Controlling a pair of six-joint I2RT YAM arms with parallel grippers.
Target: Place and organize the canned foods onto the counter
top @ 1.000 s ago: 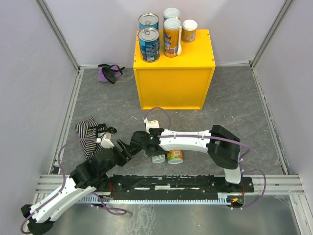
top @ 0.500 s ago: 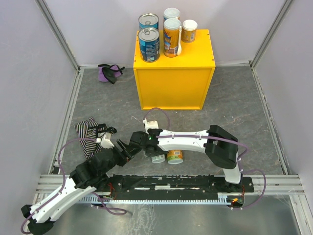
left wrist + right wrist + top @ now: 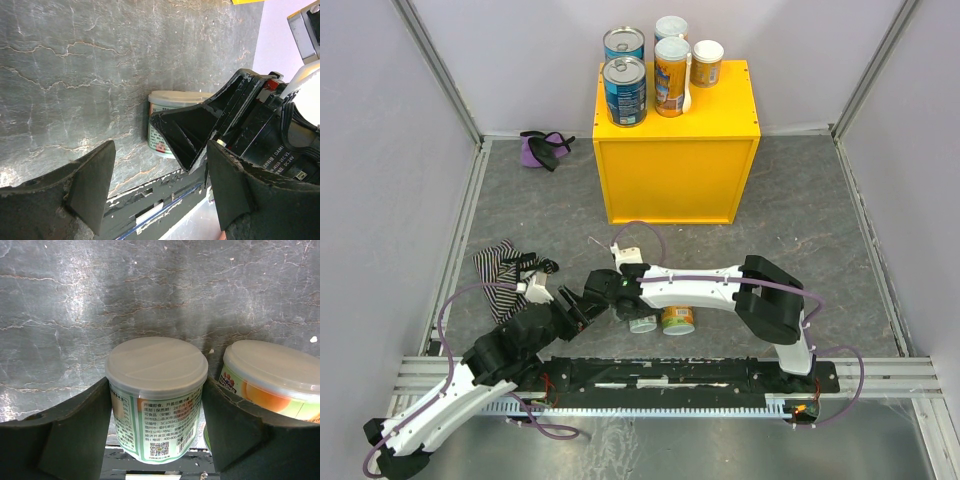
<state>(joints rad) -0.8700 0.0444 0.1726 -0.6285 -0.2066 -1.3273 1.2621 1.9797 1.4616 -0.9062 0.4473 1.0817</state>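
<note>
Your right pincer (image 3: 155,390) is down at the grey floor (image 3: 60,300), close to the front rail. Its two black fingers (image 3: 70,435) lie against opposite sides of the pale-green can (image 3: 157,405). You are just closing it on that can, which lies on its side on the floor with its white lid toward the back. Just to the right of it, outside the grip, lies on its side a short floor can (image 3: 270,375) with an orange picture on its label; whether the two cans touch you cannot tell. Your left pincer (image 3: 160,150) hangs close by on the other side, pointing at the same can. Its jaws stand apart and hold nothing, and through the gap you see the pale-green can and one finger of the right pincer. The yellow box (image 3: 675,185) sits well apart from both pincers, at the back of the floor near the far wall. On its flat top, toward the back left, five cans stand upright: a front blue can (image 3: 625,92) and a rear blue can (image 3: 623,45) on the left, a front tall orange can (image 3: 672,78) and a rear tall orange can (image 3: 671,28) beside them, and a small orange can (image 3: 706,64) on the right. A striped cloth (image 3: 498,275) lies just left of your left pincer, and a purple cloth (image 3: 542,148) lies in the far left corner.
</note>
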